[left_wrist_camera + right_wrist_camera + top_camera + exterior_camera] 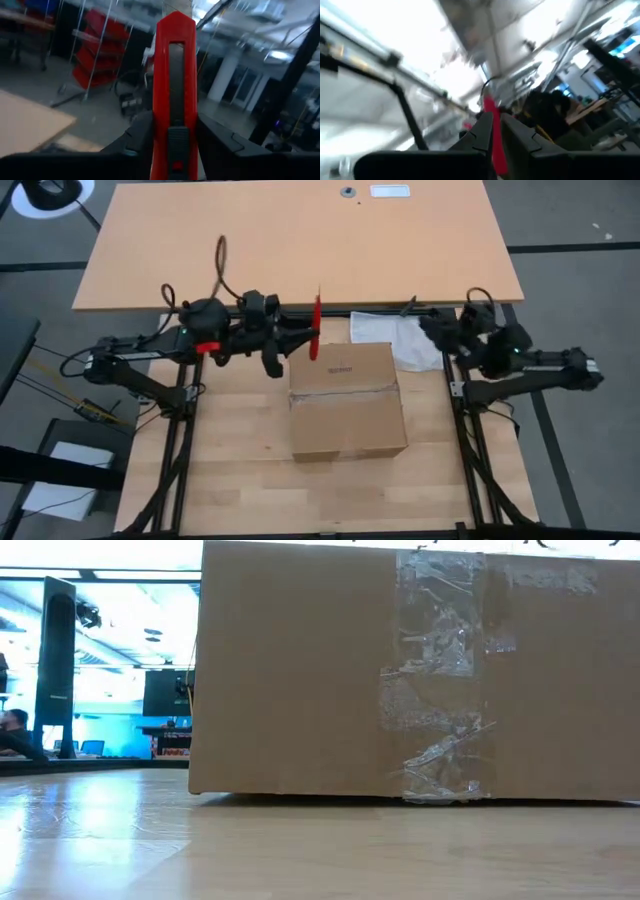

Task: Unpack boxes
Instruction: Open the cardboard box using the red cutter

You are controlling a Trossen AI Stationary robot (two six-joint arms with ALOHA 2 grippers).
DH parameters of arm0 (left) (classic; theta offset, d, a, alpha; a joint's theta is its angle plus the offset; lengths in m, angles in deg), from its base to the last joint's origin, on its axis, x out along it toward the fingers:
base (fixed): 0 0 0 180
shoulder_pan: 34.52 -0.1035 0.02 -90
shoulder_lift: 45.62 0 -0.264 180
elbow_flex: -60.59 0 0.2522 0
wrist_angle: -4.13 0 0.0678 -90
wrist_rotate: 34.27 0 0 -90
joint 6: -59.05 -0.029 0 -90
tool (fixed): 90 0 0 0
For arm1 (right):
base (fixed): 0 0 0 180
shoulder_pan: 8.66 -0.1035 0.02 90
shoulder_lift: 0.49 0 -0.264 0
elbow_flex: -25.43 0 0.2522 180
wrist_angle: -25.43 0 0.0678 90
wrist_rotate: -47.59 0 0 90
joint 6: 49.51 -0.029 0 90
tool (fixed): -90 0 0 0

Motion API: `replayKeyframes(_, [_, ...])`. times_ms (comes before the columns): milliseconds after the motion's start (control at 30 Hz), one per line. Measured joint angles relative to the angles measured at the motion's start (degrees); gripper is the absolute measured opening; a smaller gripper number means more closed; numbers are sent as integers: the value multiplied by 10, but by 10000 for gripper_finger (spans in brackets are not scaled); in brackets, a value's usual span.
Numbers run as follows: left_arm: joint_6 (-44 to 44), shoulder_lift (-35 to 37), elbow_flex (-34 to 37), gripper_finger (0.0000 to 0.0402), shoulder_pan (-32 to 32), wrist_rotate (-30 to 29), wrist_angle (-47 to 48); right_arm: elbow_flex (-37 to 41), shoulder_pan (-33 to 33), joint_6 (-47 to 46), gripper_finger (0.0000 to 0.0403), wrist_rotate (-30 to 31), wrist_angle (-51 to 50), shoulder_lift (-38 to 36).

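Note:
The brown cardboard box point(345, 400) stands closed in the middle of the table, with clear tape point(345, 392) across its top and a small dark logo point(342, 367). In the low view its taped side point(420, 670) fills the middle and right of the picture. My left gripper point(300, 340) is just left of the box's far left corner, above the table, shut on a red box cutter point(315, 330). My right gripper point(428, 330) is raised off the box's far right corner, pointing toward the left arm. Its fingers point(482, 135) are nearly together and shut on nothing; the red cutter point(487, 105) shows beyond them. My left gripper pinches the cutter's red handle point(172, 145) between its two fingers point(135, 140), low on the handle by the black slider. The fingers come about level from the table's left and lie across the cutter. The cutter is lifted clear, and its long free end point(175, 22) sticks out past the fingers.
A whitish bag point(395, 345) lies flat on the table by the box's far right corner, partly under my right gripper. A second, lighter tabletop point(300, 240) lies beyond the far edge. Bare wood point(345, 490) lies between the box and the near edge. A person point(12, 730) sits far off in the room.

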Motion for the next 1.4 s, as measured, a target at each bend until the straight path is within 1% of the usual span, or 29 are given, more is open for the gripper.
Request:
replayKeyframes(167, [-19, 2, -1, 133, 0, 14, -81, -120, -29, 64, 41, -29, -11, 119])
replayKeyframes(267, [-19, 3, -1, 133, 0, 16, -116, -176, -34, 63, 41, -31, 0, 177])
replayKeyframes(400, [-19, 4, -1, 133, 0, 16, -138, -244, -31, 60, 41, -28, 25, 238])
replayKeyframes(500, [-18, 4, -1, 133, 0, 16, -152, -288, -31, 71, 41, -28, 19, 270])
replayKeyframes(633, [-18, 5, -1, 133, 0, 16, -161, -339, -35, 116, 51, -28, -23, 310])
replayKeyframes(700, [-18, 4, -1, 133, 0, 13, -163, -367, -39, 150, 66, -27, -67, 329])
replayKeyframes(767, [-18, 4, -1, 133, 0, -6, -164, -401, -46, 205, 87, -14, -120, 347])
replayKeyframes(833, [-18, 4, -1, 133, 0, -36, -167, -437, -57, 288, 110, 17, -176, 363])
replayKeyframes(900, [-17, 8, -1, 133, 0, -66, -173, -468, -74, 392, 133, 67, -219, 374])
replayKeyframes(1000, [-18, 14, -1, 133, -2, -123, -198, -499, -106, 554, 163, 158, -239, 389])
replayKeyframes(1100, [-14, 21, -2, 133, -7, -160, -195, -511, -132, 682, 183, 223, -239, 407])
replayKeyframes(1167, [9, 20, -2, 133, -8, -172, -195, -512, -140, 738, 193, 255, -237, 420])
replayKeyframes(1267, [39, 13, -2, 133, -7, -181, -201, -512, -143, 778, 199, 296, -210, 450])
replayKeyframes(1400, [55, 1, -1, 133, -3, -176, -209, -511, -143, 851, 200, 346, -78, 492])
